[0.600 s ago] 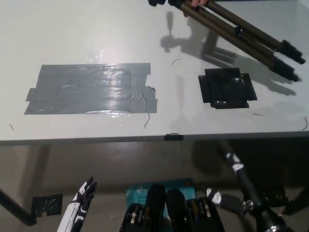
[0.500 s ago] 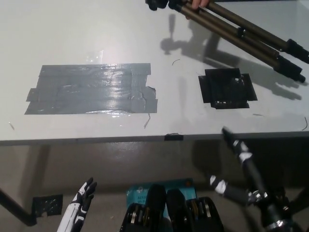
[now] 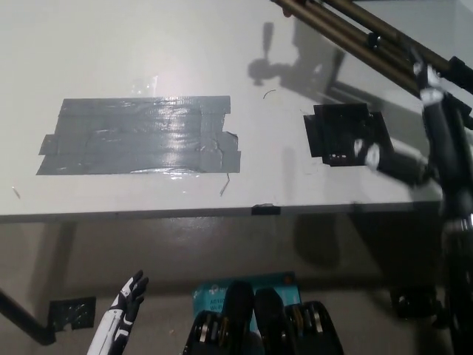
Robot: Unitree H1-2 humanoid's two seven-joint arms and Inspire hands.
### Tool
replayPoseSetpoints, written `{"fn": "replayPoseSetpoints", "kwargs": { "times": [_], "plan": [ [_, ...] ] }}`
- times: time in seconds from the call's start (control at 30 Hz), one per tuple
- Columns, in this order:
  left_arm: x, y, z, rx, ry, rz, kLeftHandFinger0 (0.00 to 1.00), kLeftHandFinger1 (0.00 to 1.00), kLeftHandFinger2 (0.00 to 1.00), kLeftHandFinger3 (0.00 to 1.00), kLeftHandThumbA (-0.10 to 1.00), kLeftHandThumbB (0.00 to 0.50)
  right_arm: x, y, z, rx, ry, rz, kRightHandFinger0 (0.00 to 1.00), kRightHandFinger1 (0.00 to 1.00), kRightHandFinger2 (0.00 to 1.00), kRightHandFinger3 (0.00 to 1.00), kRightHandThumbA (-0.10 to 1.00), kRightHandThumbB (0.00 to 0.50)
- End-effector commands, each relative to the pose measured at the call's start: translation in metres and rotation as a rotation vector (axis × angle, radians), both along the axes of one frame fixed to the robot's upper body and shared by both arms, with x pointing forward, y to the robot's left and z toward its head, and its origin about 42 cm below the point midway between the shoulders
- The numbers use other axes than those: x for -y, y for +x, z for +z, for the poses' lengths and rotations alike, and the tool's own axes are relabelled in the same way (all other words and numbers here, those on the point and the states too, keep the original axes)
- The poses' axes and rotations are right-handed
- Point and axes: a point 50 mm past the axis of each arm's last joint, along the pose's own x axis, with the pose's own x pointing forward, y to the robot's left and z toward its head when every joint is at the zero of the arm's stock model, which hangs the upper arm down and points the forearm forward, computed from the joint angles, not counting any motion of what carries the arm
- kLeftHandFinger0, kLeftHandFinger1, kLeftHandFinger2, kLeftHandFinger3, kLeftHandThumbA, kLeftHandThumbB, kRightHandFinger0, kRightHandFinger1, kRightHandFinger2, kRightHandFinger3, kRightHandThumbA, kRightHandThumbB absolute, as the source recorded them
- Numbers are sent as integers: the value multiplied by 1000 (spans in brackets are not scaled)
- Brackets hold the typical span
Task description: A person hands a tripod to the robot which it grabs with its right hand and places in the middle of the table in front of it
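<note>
R hand [image 3: 436, 140] risen over table [image 3: 148, 44] by tripod [image 3: 369, 41], splayed; L hand [image 3: 126, 305] low.

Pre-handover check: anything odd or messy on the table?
Nothing spilled or broken. The grey tape patch at the left of the table is wrinkled, with ragged strip ends; the black tape patch at right is uneven too.

The table [image 3: 111, 44] is pale grey-white, with a glossy grey tape patch [image 3: 140, 137] and a black tape patch [image 3: 346, 134]. The tripod [image 3: 347, 33] has olive-brown legs with black clamps.
</note>
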Motion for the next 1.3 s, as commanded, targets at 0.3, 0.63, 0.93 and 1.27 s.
{"fn": "replayPoseSetpoints", "kwargs": {
  "times": [0.3, 0.63, 0.93, 1.27],
  "plan": [
    [0, 9, 16, 94, 8, -31, 1000, 1000, 1000, 1000, 1000, 287, -10, 108, 66, -78, -253, -285, 1000, 1000, 1000, 1000, 825, 377],
    [-1, 13, 18, 100, 11, -33, 1000, 1000, 1000, 1000, 1000, 300, -23, 149, 76, -177, -327, -296, 1000, 1000, 1000, 1000, 918, 413],
    [-1, 15, 21, 108, 17, -39, 1000, 1000, 1000, 1000, 1000, 304, -42, 155, 69, -253, -354, -221, 1000, 1000, 1000, 1000, 1000, 461],
    [-1, 21, 23, 113, 6, -45, 1000, 1000, 1000, 1000, 1000, 305, -48, 148, 100, -174, -296, -155, 1000, 1000, 1000, 1000, 1000, 395]
  ]
}}
